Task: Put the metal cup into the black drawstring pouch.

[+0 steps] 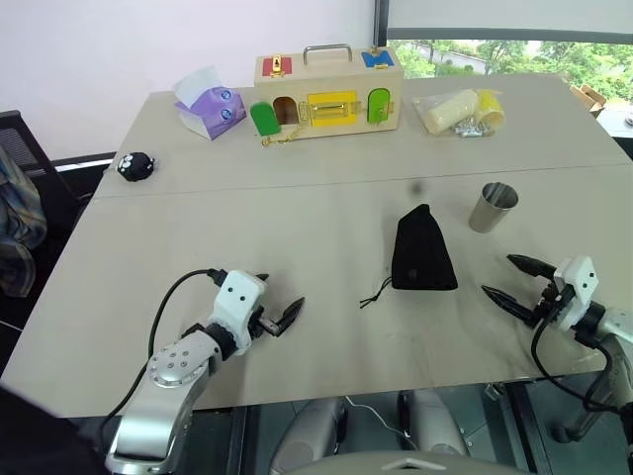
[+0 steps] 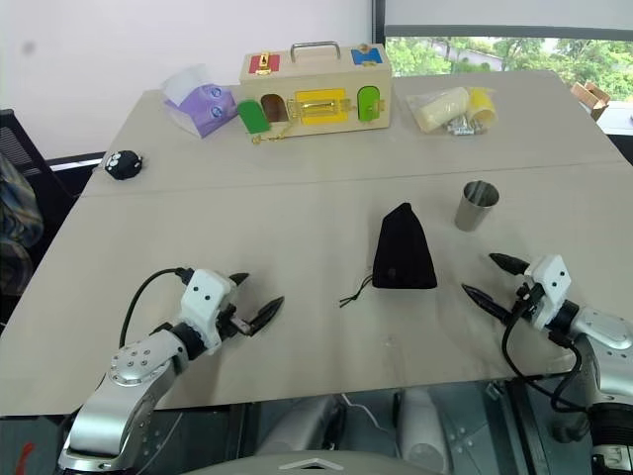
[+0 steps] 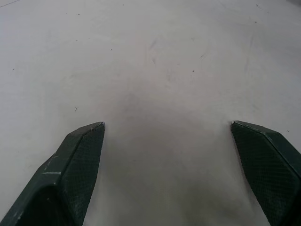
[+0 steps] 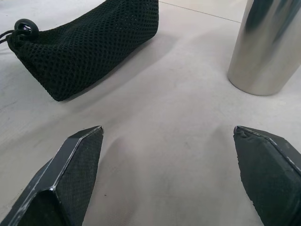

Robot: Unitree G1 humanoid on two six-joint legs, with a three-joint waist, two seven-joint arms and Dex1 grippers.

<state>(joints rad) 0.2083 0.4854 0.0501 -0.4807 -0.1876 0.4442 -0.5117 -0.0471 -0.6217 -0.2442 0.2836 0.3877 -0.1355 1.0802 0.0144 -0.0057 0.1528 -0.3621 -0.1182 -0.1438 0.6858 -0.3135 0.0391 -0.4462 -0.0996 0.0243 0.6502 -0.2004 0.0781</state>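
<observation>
1. The left gripper (image 1: 280, 300) is seen near the front edge of the table (image 1: 297, 366), on the robot's left. Its two black fingers are spread wide, and nothing is held between them.
2. The right gripper (image 1: 512, 281) is seen near the front edge on the robot's right. Its fingers are also spread wide, and nothing is held.
3. The black drawstring pouch (image 1: 422, 252) is found a little farther back, between the two grippers but closer to the right one. It is lying on the table with its narrow tip pointed away from the robot. Its thin cord (image 1: 376, 294) is trailed toward the front, so its mouth is probably at the near end and looks pulled shut.
4. The metal cup (image 1: 492, 207) is stood upright just beyond the pouch, to its right, and a small gap is left between them. The right gripper is judged to be the nearer one for the cup, which is ahead of it and a bit to the left. Nothing is placed in the way.
5. Far back, a small black toy (image 1: 135, 165), a purple tissue pack (image 1: 211, 108), a wooden lock box (image 1: 326, 93) and a clear bag of bits (image 1: 457, 111) are seen. They are well apart from the cup and pouch.
</observation>
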